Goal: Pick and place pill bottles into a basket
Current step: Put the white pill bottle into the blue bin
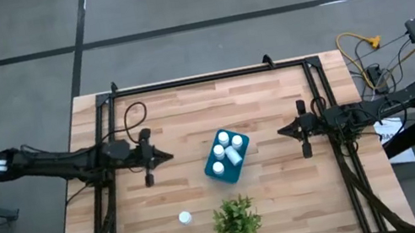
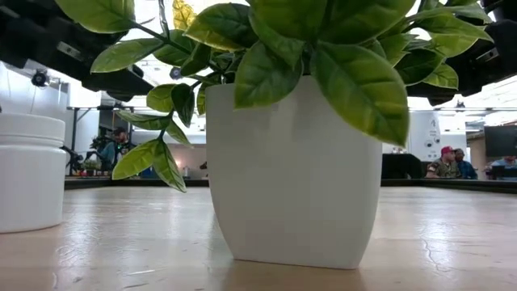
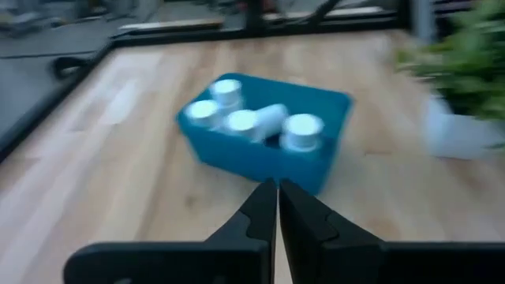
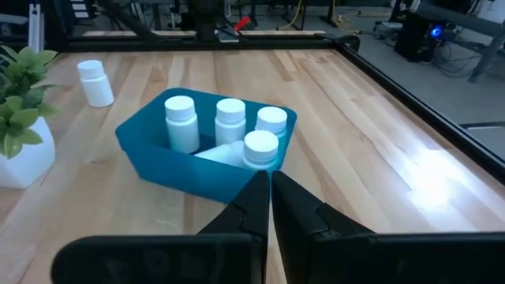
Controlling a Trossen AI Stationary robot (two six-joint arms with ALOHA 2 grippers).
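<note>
The teal basket sits mid-table and holds several white pill bottles; most stand upright and one lies on its side among them. One more pill bottle stands alone on the wood near the front edge, left of the plant, and shows large in the low view. My left gripper hangs shut and holding nothing to the basket's left, pointing at it. My right gripper is shut and holding nothing on the basket's right.
A green leafy plant in a white pot stands near the front edge, just before the basket. Black frame rails run along the table's far edge and sides. Bare wood lies to the left and right of the basket.
</note>
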